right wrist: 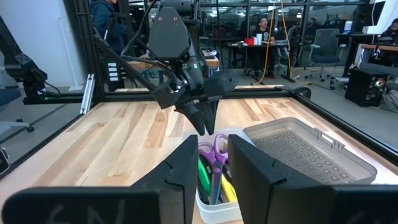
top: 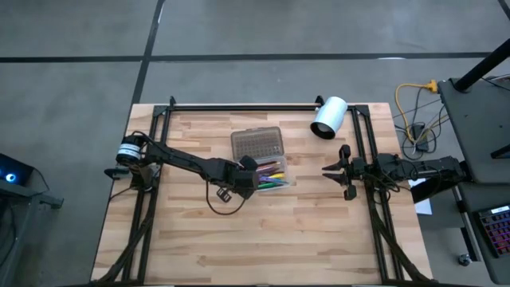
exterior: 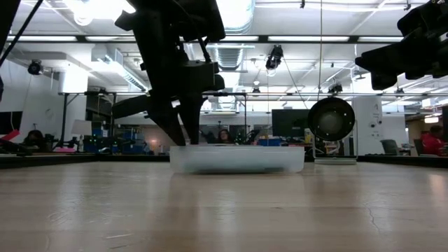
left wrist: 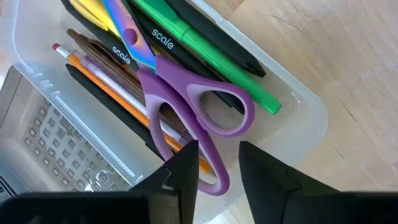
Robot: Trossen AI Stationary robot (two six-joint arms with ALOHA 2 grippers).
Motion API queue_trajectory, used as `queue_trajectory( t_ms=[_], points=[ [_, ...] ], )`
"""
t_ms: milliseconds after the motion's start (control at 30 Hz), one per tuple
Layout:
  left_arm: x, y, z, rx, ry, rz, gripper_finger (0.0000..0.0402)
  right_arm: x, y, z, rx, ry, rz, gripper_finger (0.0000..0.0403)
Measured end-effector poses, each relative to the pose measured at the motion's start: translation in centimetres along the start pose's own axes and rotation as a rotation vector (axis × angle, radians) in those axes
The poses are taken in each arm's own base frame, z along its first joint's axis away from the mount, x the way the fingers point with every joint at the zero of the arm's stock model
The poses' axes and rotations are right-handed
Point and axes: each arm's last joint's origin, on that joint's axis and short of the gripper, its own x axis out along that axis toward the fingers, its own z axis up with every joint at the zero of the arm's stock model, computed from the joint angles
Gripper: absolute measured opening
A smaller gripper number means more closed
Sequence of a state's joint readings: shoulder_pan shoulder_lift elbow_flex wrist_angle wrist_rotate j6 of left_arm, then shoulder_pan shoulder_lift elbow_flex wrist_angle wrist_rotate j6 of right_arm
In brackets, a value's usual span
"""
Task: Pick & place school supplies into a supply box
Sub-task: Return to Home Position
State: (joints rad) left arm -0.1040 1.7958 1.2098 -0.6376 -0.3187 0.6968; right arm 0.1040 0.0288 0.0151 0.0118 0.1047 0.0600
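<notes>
Scissors [left wrist: 186, 106] lie in the box [left wrist: 303, 107] atop the pens [left wrist: 186, 31], their handle just under the left gripper [left wrist: 219, 149], whose fingers stand apart, holding nothing. If that arm lifts off at a slant, a fingertip could hook the handle loop and drag the scissors out or shift the box. The right gripper [top: 331, 169], also released, waits near the table's right edge.

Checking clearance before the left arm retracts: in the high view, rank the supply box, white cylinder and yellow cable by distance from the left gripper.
1. supply box, beneath the left gripper.
2. white cylinder, by the table's right corner.
3. yellow cable, off the table, right side.
</notes>
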Motion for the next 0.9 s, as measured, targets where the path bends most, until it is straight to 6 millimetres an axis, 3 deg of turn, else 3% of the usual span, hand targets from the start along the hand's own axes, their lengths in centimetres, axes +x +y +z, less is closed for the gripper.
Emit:
queue_trajectory(
  t_ms=[467, 667, 900],
  points=[
    [0.39, -0.40, -0.26, -0.329, 0.003, -0.005, 0.0099, 0.00, 0.00, 0.00, 0.000, 0.000, 0.000, 0.0068],
    [0.55, -0.31, 0.02, -0.404, -0.079, 0.015, 0.0099, 0.00, 0.00, 0.00, 0.000, 0.000, 0.000, 0.0075],
    [0.57, 0.08, -0.53, -0.453, -0.231, -0.097, 0.0099, 0.00, 0.00, 0.00, 0.000, 0.000, 0.000, 0.0082]
  ],
)
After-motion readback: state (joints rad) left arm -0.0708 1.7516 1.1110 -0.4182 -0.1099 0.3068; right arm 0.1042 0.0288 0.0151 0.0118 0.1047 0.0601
